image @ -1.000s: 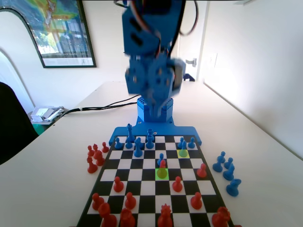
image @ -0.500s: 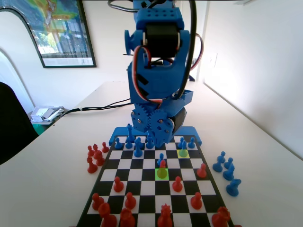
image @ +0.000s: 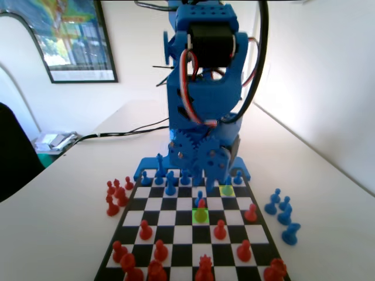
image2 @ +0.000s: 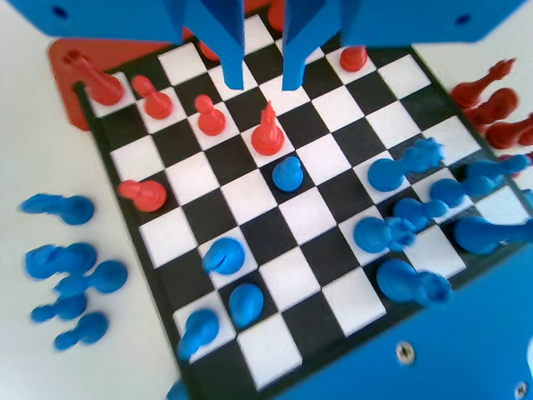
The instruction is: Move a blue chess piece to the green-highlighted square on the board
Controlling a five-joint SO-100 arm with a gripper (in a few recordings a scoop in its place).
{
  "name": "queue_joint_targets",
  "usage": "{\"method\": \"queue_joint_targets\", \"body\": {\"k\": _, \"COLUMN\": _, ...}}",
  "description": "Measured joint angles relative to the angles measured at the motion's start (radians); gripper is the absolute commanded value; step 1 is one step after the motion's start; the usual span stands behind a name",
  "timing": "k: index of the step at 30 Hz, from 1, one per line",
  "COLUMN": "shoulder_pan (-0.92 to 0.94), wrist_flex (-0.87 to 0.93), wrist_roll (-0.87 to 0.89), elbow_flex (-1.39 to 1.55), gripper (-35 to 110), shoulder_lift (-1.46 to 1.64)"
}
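Fingers: two blue fingers [image2: 226, 50] hang from the top edge of the wrist view, parted, with bare board squares showing in the gap and nothing held between them.
Gripper: the gripper [image2: 261, 83] hovers over the board's middle, tips clear of the pieces; in the fixed view its geared head [image: 202, 157] hangs low over the far rows.
Nearest pieces: a red piece [image2: 267, 132] stands just below the tips in the wrist view, with a blue pawn [image2: 288, 173] on the next square down and to the right.
Blue pawn: in the fixed view it stands at [image: 199, 197], just behind the red piece [image: 201, 206], neither one touched by the gripper.
Green square: the green square [image: 201, 215] lies mid-board in the fixed view, and the red piece stands on it; the blue pawn is on the square just beyond.
Lime square: a yellower square [image: 227, 189] lies farther back and to the right, with a blue piece on it.
Board: the board [image: 176, 231] carries red pieces on the near rows and blue pieces on the far rows in the fixed view.
Off the board: red pieces [image: 115, 195] cluster on the table at the left, blue pieces [image: 282, 215] at the right, fixed view.
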Motion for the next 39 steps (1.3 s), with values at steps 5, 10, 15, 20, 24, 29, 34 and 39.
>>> {"method": "queue_joint_targets", "body": {"k": 5, "shoulder_pan": 0.005, "wrist_flex": -0.029, "wrist_roll": -0.026, "elbow_flex": 0.000, "gripper": 9, "shoulder_lift": -0.043}}
{"method": "queue_joint_targets", "body": {"k": 10, "shoulder_pan": 0.025, "wrist_flex": -0.057, "wrist_roll": -0.041, "elbow_flex": 0.000, "gripper": 9, "shoulder_lift": -0.087}}
{"method": "queue_joint_targets", "body": {"k": 15, "shoulder_pan": 0.018, "wrist_flex": -0.086, "wrist_roll": -0.061, "elbow_flex": 0.000, "gripper": 9, "shoulder_lift": -0.115}}
{"method": "queue_joint_targets", "body": {"k": 20, "shoulder_pan": 0.020, "wrist_flex": -0.097, "wrist_roll": -0.063, "elbow_flex": 0.000, "gripper": 9, "shoulder_lift": -0.132}}
{"method": "queue_joint_targets", "body": {"k": 24, "shoulder_pan": 0.020, "wrist_flex": -0.115, "wrist_roll": -0.067, "elbow_flex": 0.000, "gripper": 9, "shoulder_lift": -0.135}}
{"method": "queue_joint_targets", "body": {"k": 29, "shoulder_pan": 0.014, "wrist_flex": -0.118, "wrist_roll": -0.081, "elbow_flex": 0.000, "gripper": 9, "shoulder_lift": -0.150}}
{"method": "queue_joint_targets", "body": {"k": 34, "shoulder_pan": 0.015, "wrist_flex": -0.126, "wrist_roll": -0.081, "elbow_flex": 0.000, "gripper": 9, "shoulder_lift": -0.150}}
{"method": "queue_joint_targets", "body": {"k": 39, "shoulder_pan": 0.014, "wrist_flex": -0.141, "wrist_roll": -0.081, "elbow_flex": 0.012, "gripper": 9, "shoulder_lift": -0.150}}
